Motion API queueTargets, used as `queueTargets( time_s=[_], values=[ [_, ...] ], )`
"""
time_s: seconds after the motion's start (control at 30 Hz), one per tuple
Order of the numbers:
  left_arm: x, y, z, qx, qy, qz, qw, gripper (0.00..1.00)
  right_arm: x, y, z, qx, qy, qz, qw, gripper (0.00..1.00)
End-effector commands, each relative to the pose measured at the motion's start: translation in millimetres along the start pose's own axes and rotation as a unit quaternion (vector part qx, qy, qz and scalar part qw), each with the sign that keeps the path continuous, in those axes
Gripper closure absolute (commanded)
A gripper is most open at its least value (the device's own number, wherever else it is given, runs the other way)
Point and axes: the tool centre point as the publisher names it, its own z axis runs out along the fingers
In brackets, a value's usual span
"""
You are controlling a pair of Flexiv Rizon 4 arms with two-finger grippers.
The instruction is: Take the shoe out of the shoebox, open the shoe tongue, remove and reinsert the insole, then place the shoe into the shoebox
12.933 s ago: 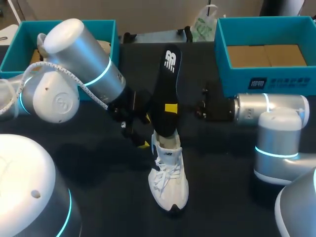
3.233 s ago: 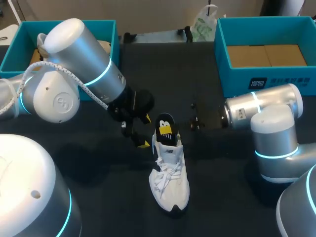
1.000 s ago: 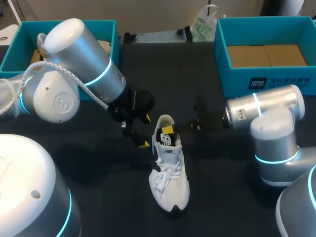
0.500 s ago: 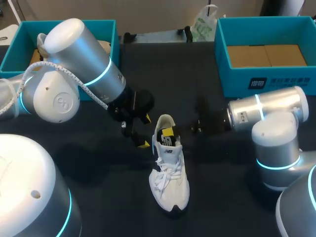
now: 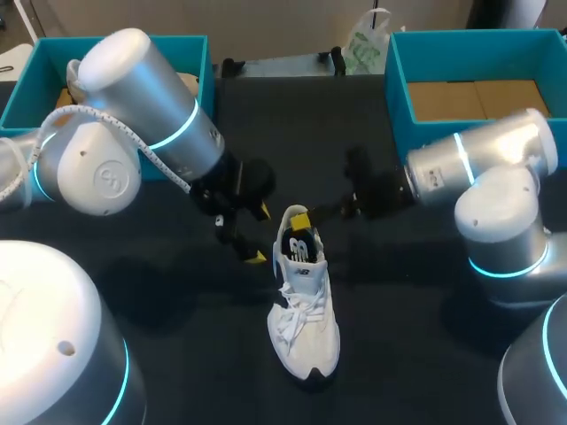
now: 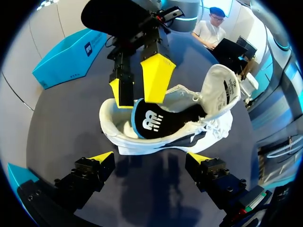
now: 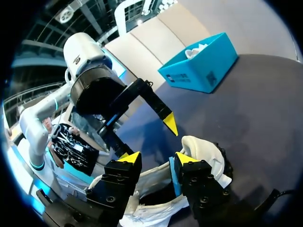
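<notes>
The white shoe point(image 5: 304, 323) stands on the dark table with its toe toward the near edge and its tongue point(image 6: 222, 90) folded open. The black insole point(image 5: 299, 245) lies inside it, its heel end showing point(image 6: 163, 124). My right gripper point(image 5: 301, 221) hangs just over the heel opening, fingers parted with nothing gripped between them point(image 7: 158, 160); the white heel collar point(image 7: 203, 149) sits right under its fingertips. My left gripper point(image 5: 260, 235) stands wide open beside the shoe's heel, and the shoe lies ahead of its fingers point(image 6: 150, 157) without touching them.
A teal shoebox point(image 5: 397, 93) with a cardboard floor stands at the back right. A second teal box point(image 5: 205, 66) sits at the back left, partly behind my left arm. A white plastic bag point(image 5: 363, 44) lies at the far edge.
My right gripper has opened and come down at the shoe's heel, leaving the insole inside. The right arm has lowered. The left arm shifted only slightly.
</notes>
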Motion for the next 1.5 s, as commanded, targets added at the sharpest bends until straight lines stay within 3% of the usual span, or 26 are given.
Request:
queueTargets(
  time_s=[0.03, 0.53, 0.6, 0.67, 0.73, 0.93, 1.13, 1.17, 1.23, 1.3, 1.4, 1.47, 1.5],
  values=[
    [0.4, 4, -14, -0.005, 0.007, 0.006, 1.000, 0.00, 2.1, 4.3, -16, 0.052, 0.001, 0.006, 0.999, 0.55],
    [-13.0, 49, -59, -0.038, 0.013, 0.006, 0.999, 0.00, -6.7, 20.9, -49, 0.205, -0.019, 0.057, 0.977, 0.50],
    [-15.4, 56, -67, -0.043, 0.015, 0.005, 0.999, 0.00, -8.6, 24.0, -54, 0.219, -0.034, 0.070, 0.973, 0.40],
    [-19.3, 63, -75, -0.044, 0.015, 0.004, 0.999, 0.00, -10.1, 27.8, -56, 0.231, -0.052, 0.084, 0.968, 0.38],
    [-23.3, 70, -83, -0.044, 0.015, 0.003, 0.999, 0.00, -9.9, 32.3, -60, 0.232, -0.074, 0.095, 0.965, 0.50],
    [-41.0, 90, -112, -0.056, 0.015, 0.010, 0.998, 0.00, -3.3, 45.5, -70, 0.227, -0.165, 0.124, 0.952, 0.52],
    [-66.5, 110, -145, -0.061, 0.009, 0.012, 0.998, 0.00, 2.9, 55.9, -73, 0.215, -0.233, 0.151, 0.936, 0.65],
    [-71.2, 114, -151, -0.062, 0.008, 0.013, 0.998, 0.00, 3.6, 57.5, -73, 0.212, -0.245, 0.155, 0.933, 0.69],
    [-80.2, 120, -163, -0.066, 0.011, 0.019, 0.998, 0.00, 5.9, 60.4, -73, 0.207, -0.261, 0.164, 0.929, 0.90],
    [-90.3, 127, -178, -0.063, 0.016, 0.025, 0.998, 0.00, 9.5, 62.5, -71, 0.200, -0.284, 0.172, 0.922, 1.00],
    [-103.8, 135, -195, -0.066, 0.024, 0.030, 0.997, 0.00, 15.7, 63.7, -68, 0.188, -0.311, 0.182, 0.914, 1.00],
    [-103.8, 135, -195, -0.066, 0.024, 0.030, 0.997, 0.00, 21.3, 65.1, -67, 0.149, -0.372, 0.194, 0.895, 1.00],
    [-103.8, 135, -195, -0.066, 0.024, 0.030, 0.997, 0.00, 25.0, 64.7, -66, 0.135, -0.378, 0.199, 0.894, 1.00]
  ],
)
